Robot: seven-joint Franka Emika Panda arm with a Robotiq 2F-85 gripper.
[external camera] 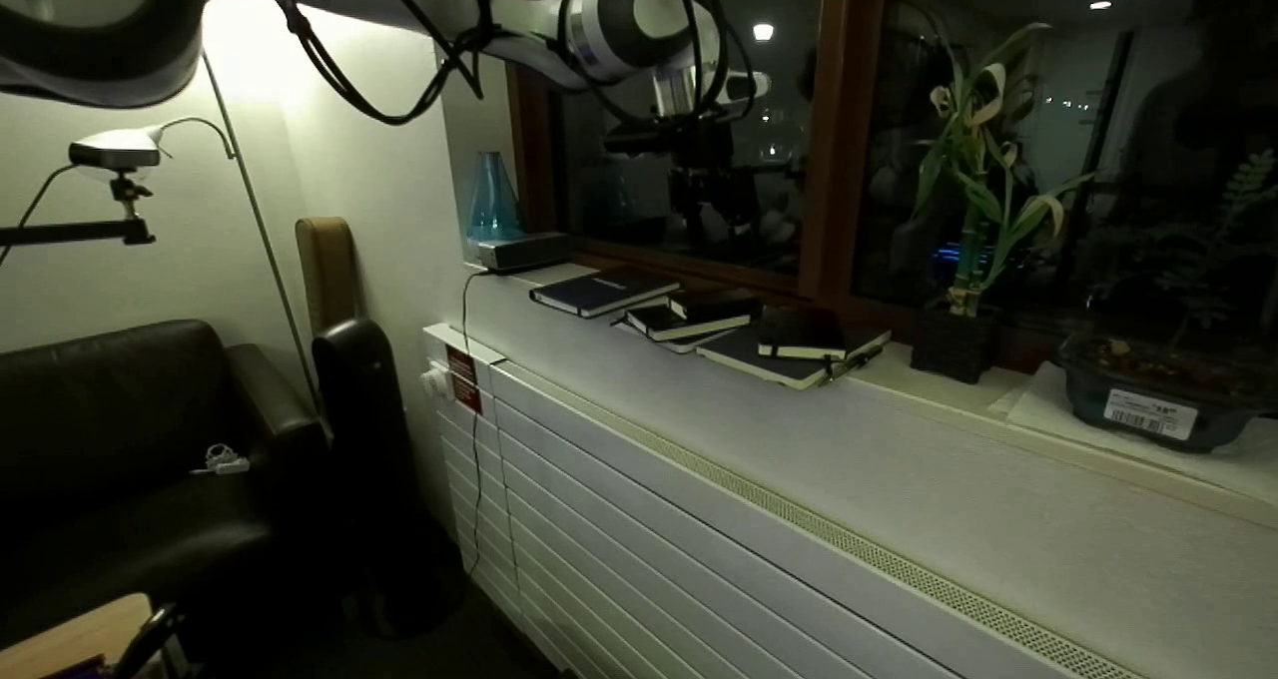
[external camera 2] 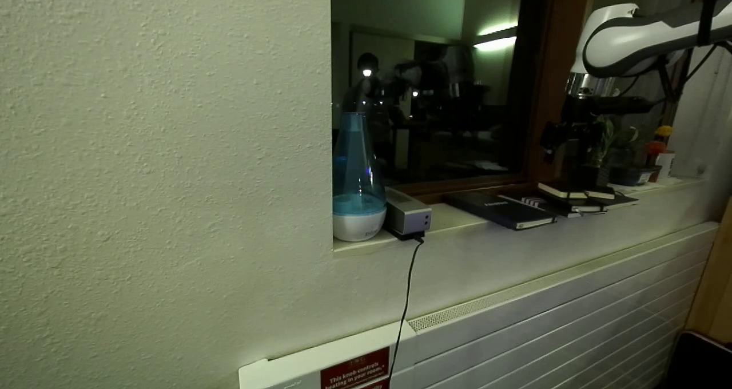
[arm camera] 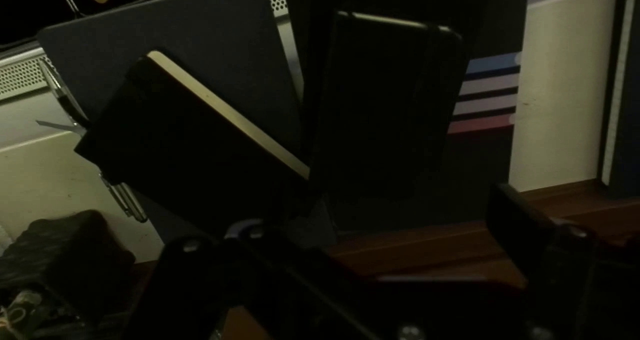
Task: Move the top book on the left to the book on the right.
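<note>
On the sill, a small black book (external camera: 717, 304) tops the middle stack. It shows in the wrist view (arm camera: 385, 100) over a black book with coloured stripes (arm camera: 485, 95). To the right in an exterior view, a black book (external camera: 802, 332) lies on a larger navy book (external camera: 734, 344). In the wrist view this black book (arm camera: 190, 145) lies askew on the navy book (arm camera: 225, 45). My gripper (external camera: 714, 225) is open and empty above the stacks, near the window. It also shows in an exterior view (external camera 2: 569, 149) and the wrist view (arm camera: 400, 220).
Another navy book (external camera: 604, 291) lies at the sill's far end, near a silver box (external camera: 524, 251) and a blue humidifier (external camera 2: 359, 177). A potted plant (external camera: 954, 344) and a plastic planter (external camera: 1158, 399) stand beyond the right stack. The wooden window frame (external camera: 839, 140) is close behind the gripper.
</note>
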